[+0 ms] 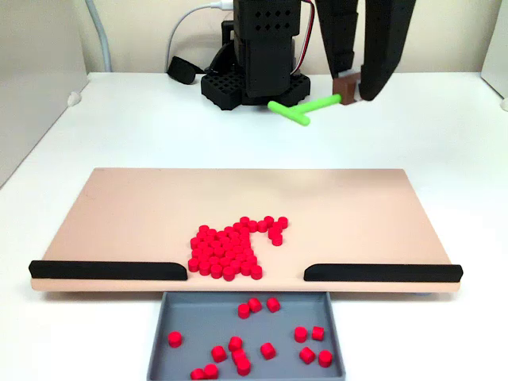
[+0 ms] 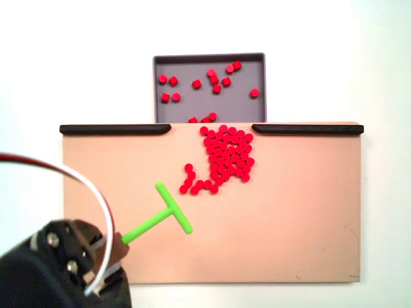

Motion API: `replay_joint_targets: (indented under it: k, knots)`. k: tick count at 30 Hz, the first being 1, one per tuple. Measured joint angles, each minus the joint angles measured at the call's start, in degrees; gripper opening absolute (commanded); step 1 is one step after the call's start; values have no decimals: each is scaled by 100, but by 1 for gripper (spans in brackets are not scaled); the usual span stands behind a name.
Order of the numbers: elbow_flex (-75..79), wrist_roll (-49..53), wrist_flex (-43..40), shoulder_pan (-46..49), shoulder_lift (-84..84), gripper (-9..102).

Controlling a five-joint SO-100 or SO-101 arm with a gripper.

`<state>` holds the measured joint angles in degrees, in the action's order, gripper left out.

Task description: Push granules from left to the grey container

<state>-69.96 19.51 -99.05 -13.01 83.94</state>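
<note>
Black 3D-printed arm (image 1: pixel 266 48) w/ perforated base, red & white cables, silver screws, brown pad at jaws.

The raised arm's hand (image 1: pixel 349 89) is clamped closed.

I get bright, even, diffuse light in both fixed views, with only soft, faint shadows under the tan board (image 1: pixel 143 214) and along the grey container (image 1: pixel 163 333). In the view from above the white bench (image 2: pixel 385 64) is blown out to nearly featureless white, and the arm's dark body (image 2: pixel 45 269) at lower left sits close to the lens and out of focus. Both pictures look slightly soft, and the granules (image 1: pixel 230 250) read as saturated red blobs with blurred edges.
</note>
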Motion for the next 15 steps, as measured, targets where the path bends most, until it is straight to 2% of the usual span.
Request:
replay_joint_targets:
  k: [15]
  knots:
    - [-2443, 5388, 18, 1266, 2558, 0]
